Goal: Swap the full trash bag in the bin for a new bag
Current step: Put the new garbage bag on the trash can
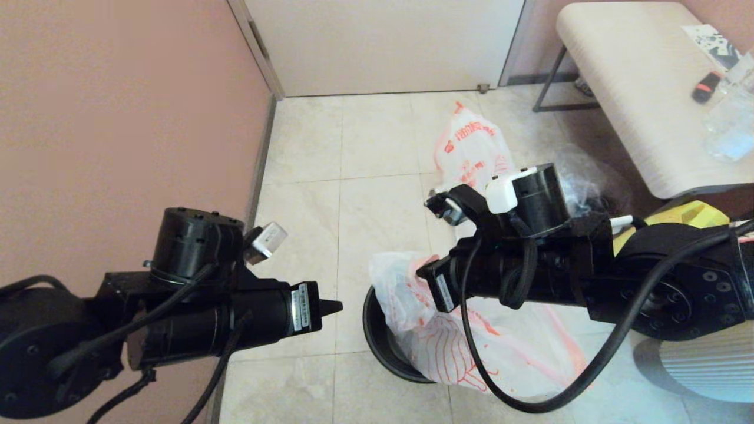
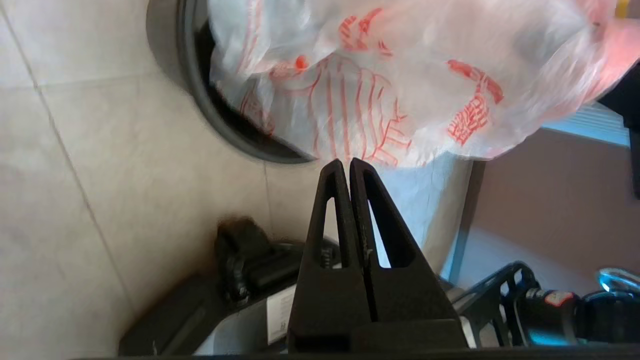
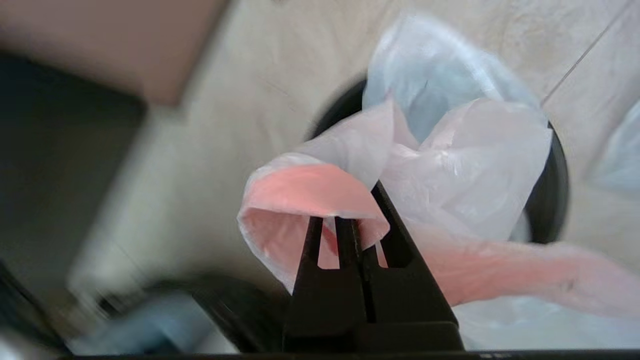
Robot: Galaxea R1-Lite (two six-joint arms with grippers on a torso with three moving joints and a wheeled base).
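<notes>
At lower centre, our right tool (image 1: 423, 272) clamps the orange edge of the new bag (image 1: 471, 341) over the bin (image 1: 377, 338), the full trash bag (image 1: 471, 147) lying behind; our left tool (image 1: 336, 306), clenched empty, should take the opposite edge.

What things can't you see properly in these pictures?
- Bin: in the head view the new bag and the right arm cover most of it.
- Right hand: its tips are buried in that bag's pink handle.
- Full trash bag: its lower part sits behind the right wrist.
- Left hand: shut, empty.
</notes>
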